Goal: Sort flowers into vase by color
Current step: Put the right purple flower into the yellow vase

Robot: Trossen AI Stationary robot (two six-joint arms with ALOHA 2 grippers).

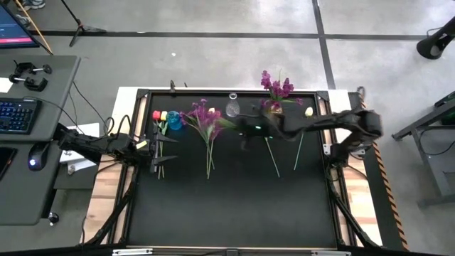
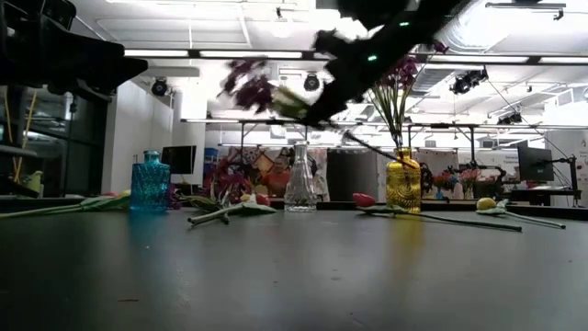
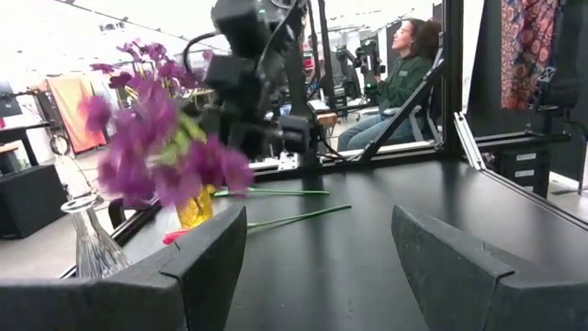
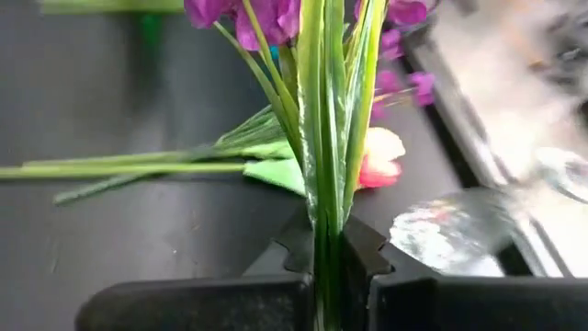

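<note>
Purple blossom sprig (image 4: pixel 326 138) is clamped in the right gripper (image 4: pixel 328 267), lifted; next, carry toward two o'clock into the amber glass vase (image 2: pixel 402 184).

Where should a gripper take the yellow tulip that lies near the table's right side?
Take the yellow tulip midway along its bare stem, from straight above, with the fingers across it: it lies flat, and that part is clear of the other stems.

You're looking at a black table (image 1: pixel 234 206). Along its far side stand a blue vase (image 1: pixel 174 119), a clear vase (image 1: pixel 232 108) and a yellow vase (image 2: pixel 402 181). Flowers (image 1: pixel 206 142) lie flat between them.
</note>
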